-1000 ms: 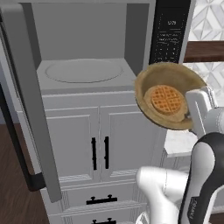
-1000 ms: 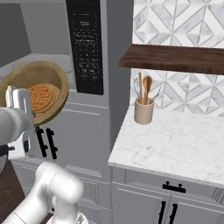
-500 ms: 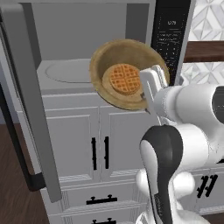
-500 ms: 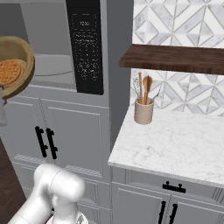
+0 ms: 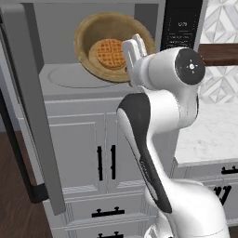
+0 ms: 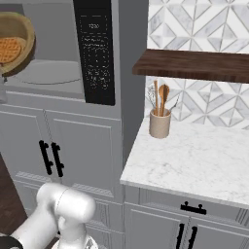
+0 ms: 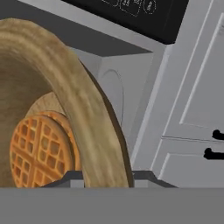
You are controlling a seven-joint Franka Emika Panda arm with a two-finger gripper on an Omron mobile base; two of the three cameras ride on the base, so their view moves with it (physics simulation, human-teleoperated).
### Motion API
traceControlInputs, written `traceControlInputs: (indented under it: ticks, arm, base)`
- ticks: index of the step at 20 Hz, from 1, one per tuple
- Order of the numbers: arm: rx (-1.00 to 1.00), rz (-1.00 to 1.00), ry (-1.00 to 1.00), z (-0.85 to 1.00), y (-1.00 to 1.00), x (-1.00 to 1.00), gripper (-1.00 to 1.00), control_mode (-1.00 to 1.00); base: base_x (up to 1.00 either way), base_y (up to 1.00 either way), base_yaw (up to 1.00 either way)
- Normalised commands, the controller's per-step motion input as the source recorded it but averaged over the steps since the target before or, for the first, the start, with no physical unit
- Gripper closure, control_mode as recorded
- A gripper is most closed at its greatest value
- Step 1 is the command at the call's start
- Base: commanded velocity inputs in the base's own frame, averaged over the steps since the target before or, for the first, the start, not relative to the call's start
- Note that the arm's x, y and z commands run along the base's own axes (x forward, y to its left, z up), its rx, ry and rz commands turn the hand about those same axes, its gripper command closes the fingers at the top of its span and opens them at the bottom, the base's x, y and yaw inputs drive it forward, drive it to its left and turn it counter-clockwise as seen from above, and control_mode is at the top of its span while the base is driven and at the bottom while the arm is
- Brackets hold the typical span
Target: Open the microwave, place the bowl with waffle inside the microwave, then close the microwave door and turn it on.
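- We have the microwave door swung open at frame left.
- Our gripper pinches the rim of the bowl with waffle, tilted, upper centre at the microwave mouth.
- Left: setting down, closing, starting.

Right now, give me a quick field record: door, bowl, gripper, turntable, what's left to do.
door: microwave door swung wide open to the left
bowl: bowl with waffle tilted steeply, at the microwave cavity opening, above the turntable plate
gripper: gripper clamped on the bowl's rim
turntable: bare
remaining: set bowl down, close door, start
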Motion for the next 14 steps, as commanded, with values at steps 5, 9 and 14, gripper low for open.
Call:
traceControlInputs:
  ticks: [5,9,14]
  arm:
    - [0.00,-0.09,0.39,0.19,0.00,0.60,1.00,-1.00]
    - [-0.11,-0.19,0.35,-0.03,0.00,0.64,1.00,-1.00]
    - [-0.10,-0.19,0.16,-0.38,0.00,0.65,1.00,-1.00]
  base:
    - [0.00,0.00,0.00]
    - [0.00,0.00,0.00]
    - [0.00,0.00,0.00]
